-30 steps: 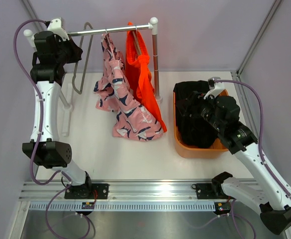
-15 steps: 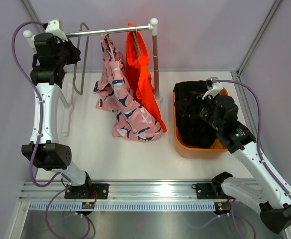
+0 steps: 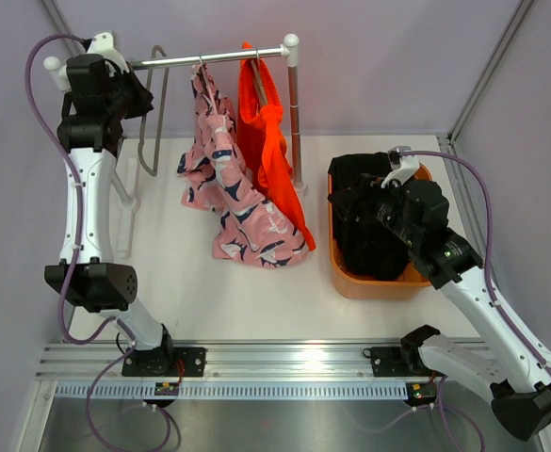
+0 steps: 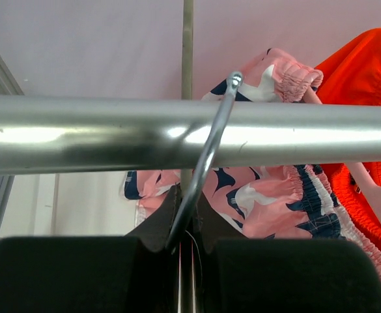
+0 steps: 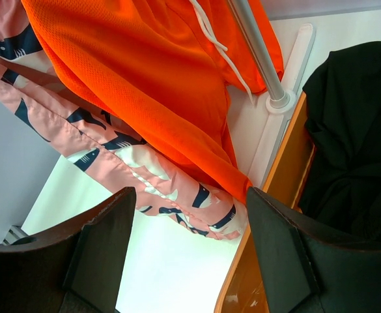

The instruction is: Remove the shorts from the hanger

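Observation:
The pink printed shorts (image 3: 228,179) and the orange shorts (image 3: 270,141) hang on hangers from the metal rail (image 3: 218,56). The black shorts (image 3: 369,235) lie in the orange bin (image 3: 369,285). My left gripper (image 3: 132,91) is up at the rail's left end, shut on the hook of an empty grey hanger (image 3: 151,122). In the left wrist view the hook (image 4: 206,156) curves over the rail (image 4: 79,134) and runs down between my fingers (image 4: 183,241). My right gripper (image 3: 355,198) is open and empty over the bin's left edge; it shows open in the right wrist view (image 5: 190,248).
The rack's right post (image 3: 295,113) stands just left of the bin. Its base feet (image 3: 126,226) lie on the white table. Pale walls close in the back and sides. The pink shorts' hem (image 5: 197,195) hangs close to the bin's edge (image 5: 288,182).
My left gripper has stayed nearly still at the rail with the empty hanger's hook in it. My right gripper has stayed in place over the bin.

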